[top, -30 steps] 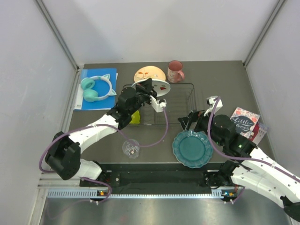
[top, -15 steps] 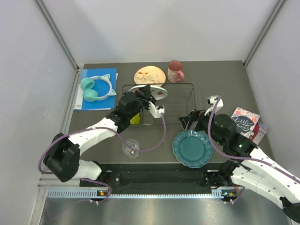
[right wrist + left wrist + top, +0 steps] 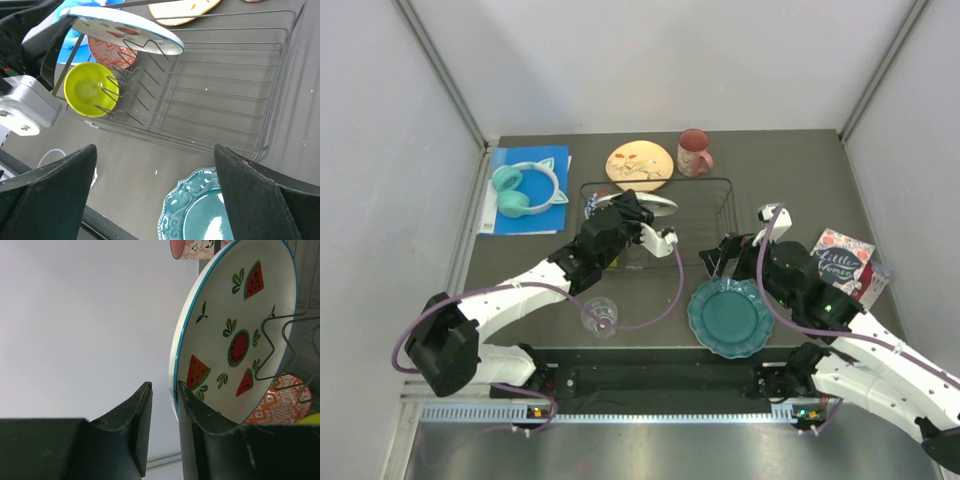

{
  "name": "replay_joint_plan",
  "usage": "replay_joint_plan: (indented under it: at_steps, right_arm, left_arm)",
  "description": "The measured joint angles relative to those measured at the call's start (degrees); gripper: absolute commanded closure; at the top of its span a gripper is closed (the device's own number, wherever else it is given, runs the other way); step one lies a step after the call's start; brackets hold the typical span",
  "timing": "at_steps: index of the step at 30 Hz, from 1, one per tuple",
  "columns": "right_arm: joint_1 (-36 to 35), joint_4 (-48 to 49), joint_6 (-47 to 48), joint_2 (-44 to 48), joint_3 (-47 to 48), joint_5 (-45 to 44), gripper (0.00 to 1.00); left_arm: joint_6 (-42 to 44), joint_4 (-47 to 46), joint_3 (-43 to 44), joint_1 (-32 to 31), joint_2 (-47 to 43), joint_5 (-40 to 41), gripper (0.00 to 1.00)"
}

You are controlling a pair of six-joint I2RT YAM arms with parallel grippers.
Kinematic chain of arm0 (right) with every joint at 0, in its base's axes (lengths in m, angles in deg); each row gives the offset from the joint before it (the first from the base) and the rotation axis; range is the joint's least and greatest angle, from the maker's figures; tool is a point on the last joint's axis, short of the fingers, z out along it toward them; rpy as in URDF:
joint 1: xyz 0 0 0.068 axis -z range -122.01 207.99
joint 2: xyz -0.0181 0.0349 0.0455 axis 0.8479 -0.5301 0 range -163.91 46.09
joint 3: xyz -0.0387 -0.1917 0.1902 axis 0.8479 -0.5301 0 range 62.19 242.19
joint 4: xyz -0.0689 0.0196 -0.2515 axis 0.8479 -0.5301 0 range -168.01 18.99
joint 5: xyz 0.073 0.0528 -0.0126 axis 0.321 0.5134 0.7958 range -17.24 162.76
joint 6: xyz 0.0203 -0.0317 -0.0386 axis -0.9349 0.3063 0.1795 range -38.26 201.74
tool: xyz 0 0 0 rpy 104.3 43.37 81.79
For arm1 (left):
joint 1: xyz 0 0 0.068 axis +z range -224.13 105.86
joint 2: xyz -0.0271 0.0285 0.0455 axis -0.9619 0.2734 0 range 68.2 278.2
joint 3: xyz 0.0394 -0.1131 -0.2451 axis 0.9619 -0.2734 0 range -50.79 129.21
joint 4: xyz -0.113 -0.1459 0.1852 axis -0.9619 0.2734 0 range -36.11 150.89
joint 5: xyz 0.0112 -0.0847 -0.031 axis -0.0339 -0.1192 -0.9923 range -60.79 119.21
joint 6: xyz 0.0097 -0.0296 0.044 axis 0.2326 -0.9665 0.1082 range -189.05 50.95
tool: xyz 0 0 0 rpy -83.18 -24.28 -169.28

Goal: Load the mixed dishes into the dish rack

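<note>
The white plate with red watermelon shapes leans tilted on the tines at the left end of the black wire dish rack. My left gripper is at its rim. In the left wrist view the plate lies against the right finger, and the gripper shows a narrow open gap. The red-patterned bowl and lime-green bowl sit in the rack. My right gripper is wide open and empty above the teal scalloped plate.
The cream floral plate and pink mug stand behind the rack. The small clear glass is in front of it, left of the teal plate. Teal headphones lie far left, a printed card far right.
My left gripper has brought the white plate down and forward onto the rack tines, and its jaws have parted slightly. The right arm has barely moved.
</note>
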Motion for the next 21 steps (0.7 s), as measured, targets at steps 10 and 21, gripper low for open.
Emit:
replay_joint_plan:
  at_steps: [10,21]
  right_arm:
    - [1.11,-0.81,0.00,0.74,0.15,-0.02,0.00]
    - [1.73,-1.92,0.68,0.81,0.74,-0.02,0.00]
  left_arm:
    - [-3.15,1.25,0.02,-0.50,-0.81,4.57,0.08]
    - [-10.34,12.20,11.69,-0.57,-0.87,7.45,0.01]
